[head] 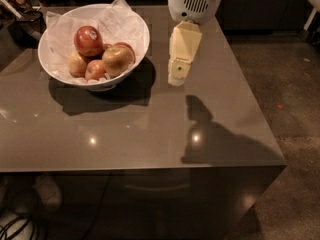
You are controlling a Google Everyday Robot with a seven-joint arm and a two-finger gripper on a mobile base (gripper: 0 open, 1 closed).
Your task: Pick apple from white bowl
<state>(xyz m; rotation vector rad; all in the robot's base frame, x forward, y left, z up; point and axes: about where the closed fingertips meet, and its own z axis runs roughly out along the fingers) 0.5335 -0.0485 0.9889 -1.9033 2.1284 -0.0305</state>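
The white bowl (131, 54), lined with crinkled white paper, stands on the left of the grey table. It holds several apples. The golden-yellow apple (117, 59) with a reddish blush lies at the bowl's right side. A deep red apple (88, 40) with a white sticker sits on top at the left. Smaller pale apples (95, 70) lie at the front. My gripper (176, 77) hangs above the table to the right of the bowl, apart from it, with nothing in it.
The grey table (150, 129) has its front edge near the bottom and its right edge at the right, with floor (290, 109) beyond. Dark clutter (20, 9) stands at the far left behind the bowl. Cables (15, 226) lie on the floor below.
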